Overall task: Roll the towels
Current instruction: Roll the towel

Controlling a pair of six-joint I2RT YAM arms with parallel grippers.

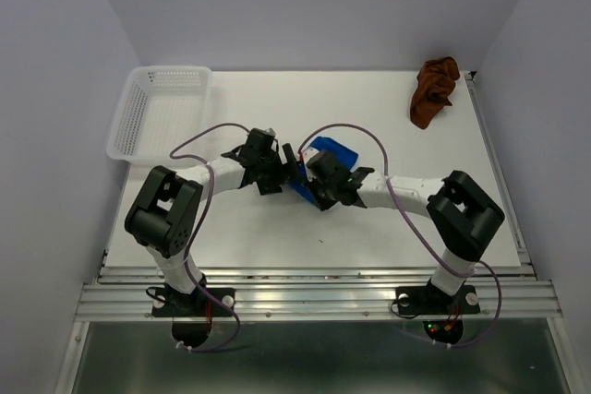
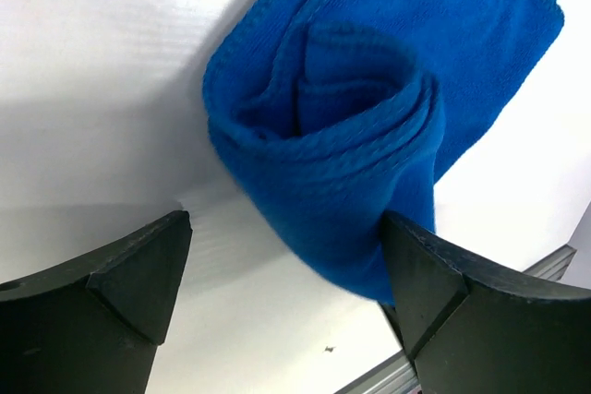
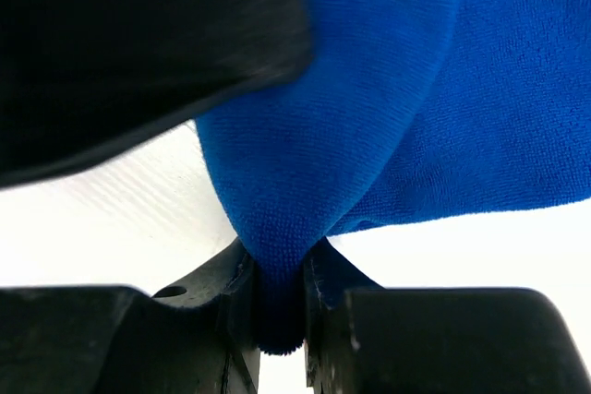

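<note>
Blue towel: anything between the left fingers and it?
Nothing visible. The left fingers stand open with the end of the partly rolled blue towel between them, close against one finger. Only bare table shows on the other side. The right fingers pinch a fold of the same towel, clear of the left ones.

My top external view sits high above and behind the 2 arm bases (image 1: 189, 306), looking down and forward over the whole worktop (image 1: 323, 99) — far enough to take in both arms at once. My left wrist camera rides just behind the left end effector (image 2: 286, 228), facing out between its 2 fingers (image 2: 120, 292) at the worktop from very close. My right wrist camera looks along the right end effector (image 3: 280, 292) from nearer still — cloth fills most of that view. All 3 views share the blue towel (image 1: 332, 149) at mid-worktop.
</note>
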